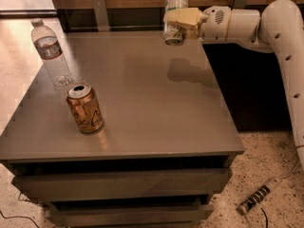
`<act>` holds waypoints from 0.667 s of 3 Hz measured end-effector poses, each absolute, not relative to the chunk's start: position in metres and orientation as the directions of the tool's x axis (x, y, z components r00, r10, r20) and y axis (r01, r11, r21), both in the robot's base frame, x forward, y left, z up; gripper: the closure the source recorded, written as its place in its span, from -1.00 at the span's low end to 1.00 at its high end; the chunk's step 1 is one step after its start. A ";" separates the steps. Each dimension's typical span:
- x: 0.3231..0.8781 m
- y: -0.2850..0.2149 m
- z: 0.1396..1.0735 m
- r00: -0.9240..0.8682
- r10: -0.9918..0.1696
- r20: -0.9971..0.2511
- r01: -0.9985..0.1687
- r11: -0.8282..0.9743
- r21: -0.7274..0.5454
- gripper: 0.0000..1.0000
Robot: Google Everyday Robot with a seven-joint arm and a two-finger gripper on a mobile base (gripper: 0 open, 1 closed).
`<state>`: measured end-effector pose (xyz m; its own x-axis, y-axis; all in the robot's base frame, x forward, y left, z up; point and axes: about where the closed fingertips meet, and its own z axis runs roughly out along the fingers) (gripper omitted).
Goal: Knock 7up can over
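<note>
7up can point(176, 4) is clasped in the pincer point(177, 25), aloft above the table point(142, 103).

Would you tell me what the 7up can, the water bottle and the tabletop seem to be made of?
7up can, held in the gripper above the table's far edge: likely metal, shiny silver. Water bottle: clear plastic, see-through. Tabletop: grey, smooth, probably laminate; faint reflections.

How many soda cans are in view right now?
2. The 7up can is held in the gripper above the table near its far edge; an orange-brown can stands near the front left. None seem hidden.
</note>
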<state>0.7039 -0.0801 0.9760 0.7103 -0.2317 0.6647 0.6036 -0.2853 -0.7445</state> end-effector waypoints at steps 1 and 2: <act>0.697 -0.079 0.965 0.667 -0.226 0.710 0.646 -0.300 -0.702 1.00; 0.697 -0.079 0.965 0.668 -0.225 0.709 0.646 -0.299 -0.703 1.00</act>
<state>0.6974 -0.0787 0.9649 0.6677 -0.2255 0.7095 0.6455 -0.2994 -0.7026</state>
